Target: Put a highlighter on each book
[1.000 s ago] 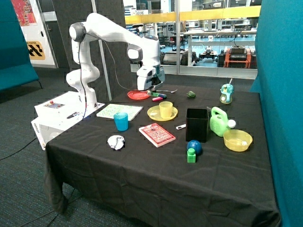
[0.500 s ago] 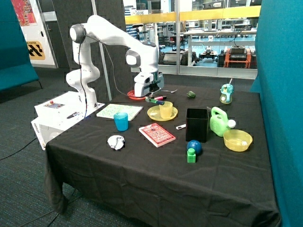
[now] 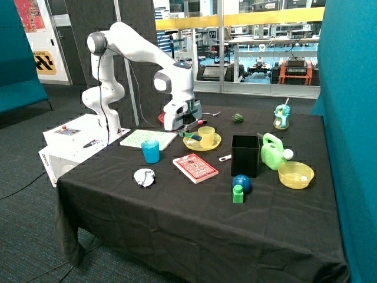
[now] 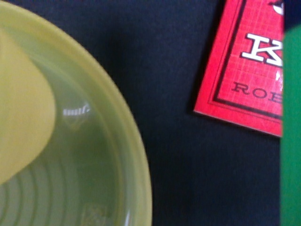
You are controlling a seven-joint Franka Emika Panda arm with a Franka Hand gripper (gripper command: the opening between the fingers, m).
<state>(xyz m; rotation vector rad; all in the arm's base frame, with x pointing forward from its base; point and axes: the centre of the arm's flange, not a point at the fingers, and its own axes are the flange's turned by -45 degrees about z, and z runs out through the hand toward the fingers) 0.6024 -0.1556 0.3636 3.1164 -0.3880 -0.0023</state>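
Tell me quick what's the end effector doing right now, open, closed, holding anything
End effector: closed on a green highlighter, carried above the table near the yellow plate, on the side toward the red book.

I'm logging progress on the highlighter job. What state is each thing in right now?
gripper: shut on the green highlighter, above the table near the yellow plate
green highlighter: held, off the table
pink highlighter: lying on the table
red book: closed, flat, nothing on it
white and green book: closed, flat, nothing on it
yellow cup: upright on the yellow plate
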